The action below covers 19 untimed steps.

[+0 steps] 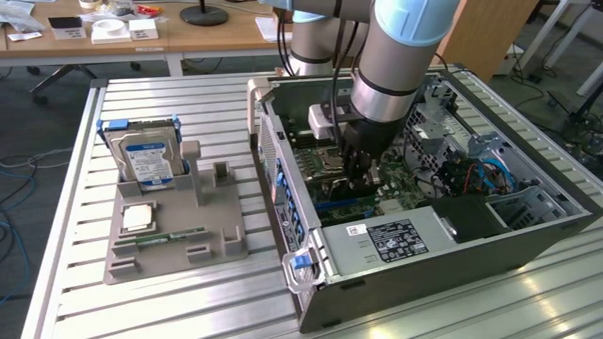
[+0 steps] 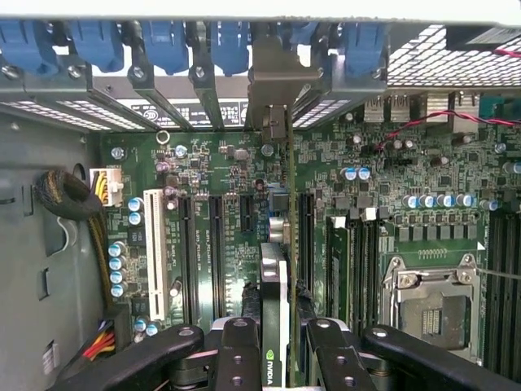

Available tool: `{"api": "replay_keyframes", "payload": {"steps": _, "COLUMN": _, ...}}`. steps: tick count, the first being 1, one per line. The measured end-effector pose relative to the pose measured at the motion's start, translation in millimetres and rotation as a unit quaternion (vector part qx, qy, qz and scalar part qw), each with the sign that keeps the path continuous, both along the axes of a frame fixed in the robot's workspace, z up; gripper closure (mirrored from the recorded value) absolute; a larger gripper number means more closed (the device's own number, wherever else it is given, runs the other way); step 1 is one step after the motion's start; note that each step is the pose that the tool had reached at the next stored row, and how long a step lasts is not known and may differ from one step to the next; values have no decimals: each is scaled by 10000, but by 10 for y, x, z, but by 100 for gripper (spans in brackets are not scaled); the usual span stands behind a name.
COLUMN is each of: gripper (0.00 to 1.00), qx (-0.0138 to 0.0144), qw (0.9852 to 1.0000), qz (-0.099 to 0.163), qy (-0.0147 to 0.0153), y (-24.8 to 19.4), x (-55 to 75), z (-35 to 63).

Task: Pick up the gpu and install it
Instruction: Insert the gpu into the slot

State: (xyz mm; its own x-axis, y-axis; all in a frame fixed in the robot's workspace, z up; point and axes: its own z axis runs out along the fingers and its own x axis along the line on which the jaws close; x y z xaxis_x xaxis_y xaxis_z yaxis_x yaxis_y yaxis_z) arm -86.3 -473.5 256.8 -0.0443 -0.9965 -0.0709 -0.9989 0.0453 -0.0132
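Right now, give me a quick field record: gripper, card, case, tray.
gripper: inside the open computer case, shut on the gpu
gpu: held on edge above the motherboard, its metal bracket at the rear slot openings
seating: cannot tell whether it is in the slot
tray: beside the case, holding a hard drive and a RAM stick

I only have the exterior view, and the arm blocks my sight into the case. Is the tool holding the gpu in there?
Observer: Yes. The tool is closed on the gpu, gripping the card from both faces.
Operator: How does the card stand?
Observer: On edge over the motherboard, running parallel to the black expansion slots.
Operator: Where is its bracket?
Observer: The silver bracket sits against the rear slot openings, between the blue retainer clips.
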Motion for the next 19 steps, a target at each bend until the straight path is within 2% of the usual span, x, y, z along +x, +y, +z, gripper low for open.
{"api": "replay_keyframes", "payload": {"steps": 19, "gripper": 73, "qx": 3, "qw": 10000, "qz": -4, "qy": 0, "y": 1, "x": -4, "z": -81}}
